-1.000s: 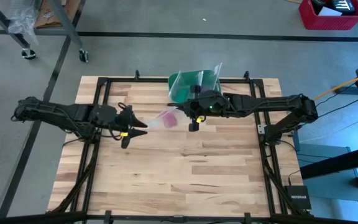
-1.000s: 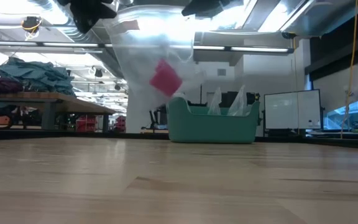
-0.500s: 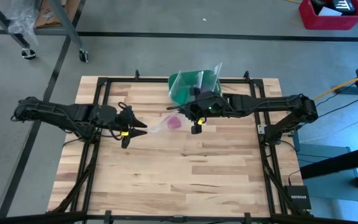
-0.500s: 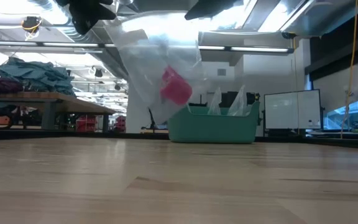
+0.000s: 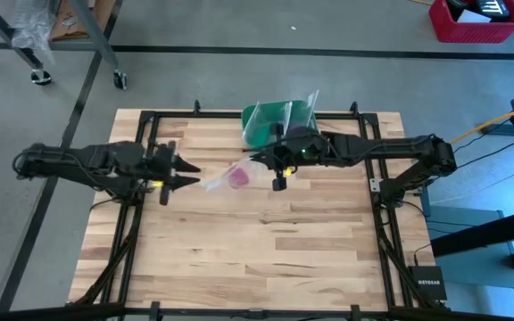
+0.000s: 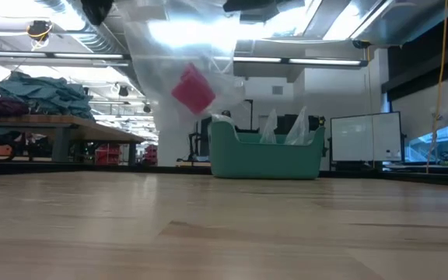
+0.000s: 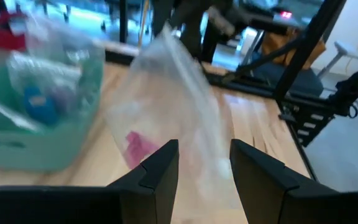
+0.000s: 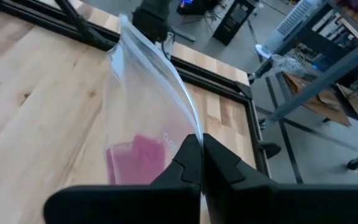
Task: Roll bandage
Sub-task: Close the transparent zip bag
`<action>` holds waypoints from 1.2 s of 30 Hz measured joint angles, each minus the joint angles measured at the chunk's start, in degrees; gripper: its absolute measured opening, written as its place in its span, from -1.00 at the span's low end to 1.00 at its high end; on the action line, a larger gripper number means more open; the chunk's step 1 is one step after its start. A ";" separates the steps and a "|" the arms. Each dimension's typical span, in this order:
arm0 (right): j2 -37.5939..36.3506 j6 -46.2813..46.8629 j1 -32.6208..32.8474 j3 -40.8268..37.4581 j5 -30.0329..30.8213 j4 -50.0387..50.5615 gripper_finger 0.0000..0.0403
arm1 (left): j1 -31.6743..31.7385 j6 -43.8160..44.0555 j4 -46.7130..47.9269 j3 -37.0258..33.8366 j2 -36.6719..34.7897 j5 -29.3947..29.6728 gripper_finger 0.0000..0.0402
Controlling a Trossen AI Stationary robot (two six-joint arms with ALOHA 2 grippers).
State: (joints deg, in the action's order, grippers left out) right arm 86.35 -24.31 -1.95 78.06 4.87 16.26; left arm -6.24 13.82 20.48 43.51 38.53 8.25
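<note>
A clear plastic bag (image 5: 224, 177) hangs in the air over the middle of the table, between my two grippers. The pink bandage (image 5: 237, 177) lies inside it, also seen as a small pink piece (image 6: 193, 89) well above the tabletop. My right gripper (image 5: 261, 161) reaches in from the table's right and is shut on the bag. My left gripper (image 7: 204, 152) is open at the bag's other end (image 7: 191, 155); its two fingers stand apart with the bag just ahead of them, and I cannot tell whether they touch it. My right gripper pinches the bag's upper edge (image 8: 190, 132) between its two shut fingers, near a corner by the printed closure strip. The fingers come from the table's right, slanting a little downward. The bag hangs below and ahead of them, lifted clear of the table, with the bandage (image 8: 138, 160) low inside it.
A green bowl (image 5: 279, 125) with more clear bags and small items in it stands at the middle of the table's far edge, just behind my right gripper. The near half of the wooden tabletop (image 5: 266, 250) is bare wood. A black frame runs around the table's edges.
My left gripper has drawn back toward the table's left edge and risen slightly. The hanging bag has swung, and the bandage in it has first dipped, then gone up and toward the table's left. My right gripper has stayed in place, still shut on the bag.
</note>
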 joint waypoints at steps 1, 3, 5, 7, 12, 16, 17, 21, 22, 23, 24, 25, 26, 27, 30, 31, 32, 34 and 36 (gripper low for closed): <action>0.00 0.28 -0.06 0.00 0.01 0.00 -1.00 | 0.20 -1.25 0.08 0.00 -0.98 0.16 -0.32; 0.00 0.80 -0.45 0.00 0.04 -0.49 -1.00 | 0.40 -3.06 0.71 0.00 -2.72 1.44 -0.32; 0.00 0.95 -0.79 0.00 0.01 -2.26 -1.00 | 0.41 -4.99 2.03 0.00 -4.02 3.55 -0.32; 0.00 0.93 -0.76 0.00 0.01 -3.95 -1.00 | 0.41 -6.75 4.24 0.00 -4.67 5.73 -0.32; 0.00 0.94 -0.82 0.00 0.01 -7.78 -1.00 | 0.43 -4.57 7.96 -0.02 -3.74 8.43 -0.32; 0.00 0.94 -0.81 0.00 0.18 -9.61 -1.00 | -0.01 -3.68 5.67 -0.02 -1.66 8.48 -0.32; 0.00 0.93 -0.81 0.00 0.58 -9.84 -1.00 | -0.23 -3.66 5.31 -0.02 -1.11 8.46 -0.32; -0.02 0.48 -0.81 0.00 2.78 -9.29 -1.00 | -1.25 -3.14 4.65 -0.02 0.14 8.29 -0.32; -0.02 -0.04 -0.81 0.00 3.32 -8.88 -1.00 | -1.53 -2.49 4.57 -0.02 0.21 8.29 -0.32; -0.02 -0.23 -0.81 0.00 4.11 -8.53 -1.00 | -1.82 -2.15 4.65 -0.02 0.21 8.26 -0.32; -0.02 -0.25 -0.81 0.00 4.96 -8.17 -1.00 | -2.08 -1.84 4.67 -0.02 0.17 8.27 -0.32; -0.02 -0.34 -0.83 0.00 5.70 -7.86 -1.00 | -2.39 -1.75 4.64 -0.02 0.05 8.26 -0.32; -0.02 -0.50 -0.88 0.00 6.25 -7.65 -1.00 | -2.69 -1.77 4.63 -0.02 -0.09 8.25 -0.32; -0.02 -0.69 -1.12 0.00 6.39 -7.54 -1.00 | -3.03 -1.78 4.64 -0.02 -0.14 8.24 -0.32; -0.02 -0.84 -1.41 0.00 6.57 -7.42 -1.00 | -3.78 -1.78 4.55 -0.02 -0.14 8.20 -0.32; -0.02 -0.84 -1.59 0.00 6.56 -7.42 -1.00 | -4.02 -1.78 4.56 -0.02 -0.14 8.15 -0.32; -0.03 -0.84 -1.60 0.00 6.56 -7.40 -1.00 | -4.22 -1.81 4.55 -0.02 -0.14 8.05 -0.32; -0.02 -0.84 -1.60 0.00 6.55 -7.46 -1.00 | -4.33 -1.78 4.57 -0.02 -0.05 8.02 -0.32; -0.02 -0.86 -1.60 0.00 6.55 -7.49 -1.00 | -4.33 -1.74 4.49 -0.02 -0.05 8.02 -0.32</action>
State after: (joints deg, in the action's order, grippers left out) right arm 86.32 -25.16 -3.55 78.06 11.42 8.78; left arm -10.57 12.07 24.97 43.48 38.48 16.27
